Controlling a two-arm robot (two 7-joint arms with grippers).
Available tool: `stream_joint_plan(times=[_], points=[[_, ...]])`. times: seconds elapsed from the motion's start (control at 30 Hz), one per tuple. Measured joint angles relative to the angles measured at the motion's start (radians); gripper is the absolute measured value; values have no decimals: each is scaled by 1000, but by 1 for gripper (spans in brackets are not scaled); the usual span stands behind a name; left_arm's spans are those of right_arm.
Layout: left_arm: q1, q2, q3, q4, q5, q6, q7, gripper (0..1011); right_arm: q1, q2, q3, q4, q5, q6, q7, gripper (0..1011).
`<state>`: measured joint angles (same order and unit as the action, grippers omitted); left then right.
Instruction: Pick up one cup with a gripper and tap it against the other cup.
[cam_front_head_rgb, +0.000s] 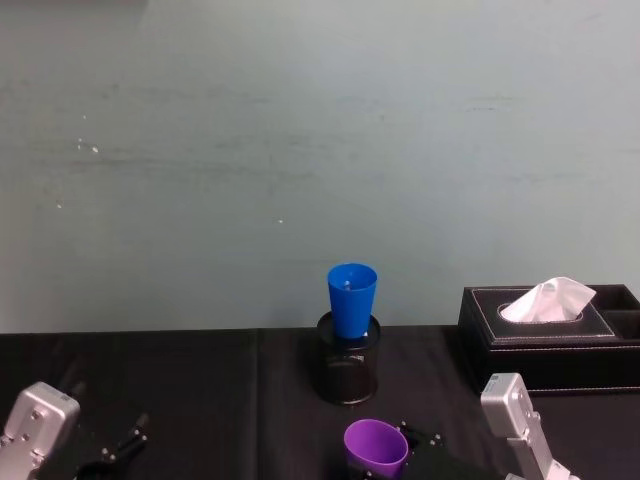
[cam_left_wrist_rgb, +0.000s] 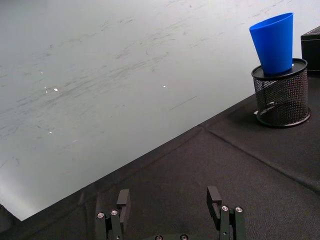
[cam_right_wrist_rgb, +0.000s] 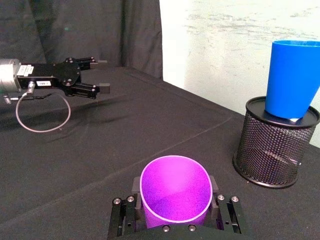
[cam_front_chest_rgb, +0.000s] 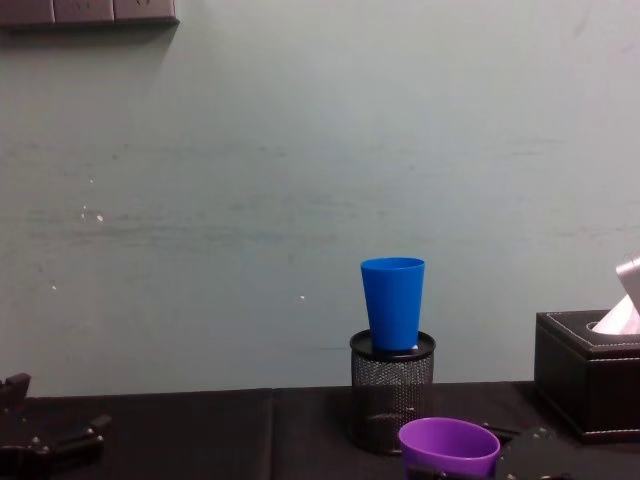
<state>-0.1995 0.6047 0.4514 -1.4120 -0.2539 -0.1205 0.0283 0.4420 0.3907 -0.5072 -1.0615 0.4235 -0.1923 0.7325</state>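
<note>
The purple cup (cam_right_wrist_rgb: 175, 192) stands upright between the two fingers of my right gripper (cam_right_wrist_rgb: 172, 186), which is shut on its sides low over the black cloth. It also shows near the front middle in the head view (cam_front_head_rgb: 376, 447) and the chest view (cam_front_chest_rgb: 449, 447). The blue cup (cam_front_head_rgb: 351, 298) sits upright on the closed top of an upturned black mesh pen holder (cam_front_head_rgb: 347, 375), behind the purple cup and apart from it. My left gripper (cam_left_wrist_rgb: 170, 200) hangs open and empty at the front left (cam_front_head_rgb: 125, 445), far from both cups.
A black tissue box (cam_front_head_rgb: 550, 335) with a white tissue stands at the right, beside the pen holder. A pale wall rises right behind the table. Bare black cloth (cam_left_wrist_rgb: 200, 165) lies between my left gripper and the pen holder.
</note>
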Motion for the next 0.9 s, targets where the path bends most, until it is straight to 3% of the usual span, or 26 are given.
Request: stream_joint_plan(times=[0.9], points=[[0, 0, 0, 0, 0, 0, 0, 1000, 3, -6, 1, 12, -5, 18, 4, 734]])
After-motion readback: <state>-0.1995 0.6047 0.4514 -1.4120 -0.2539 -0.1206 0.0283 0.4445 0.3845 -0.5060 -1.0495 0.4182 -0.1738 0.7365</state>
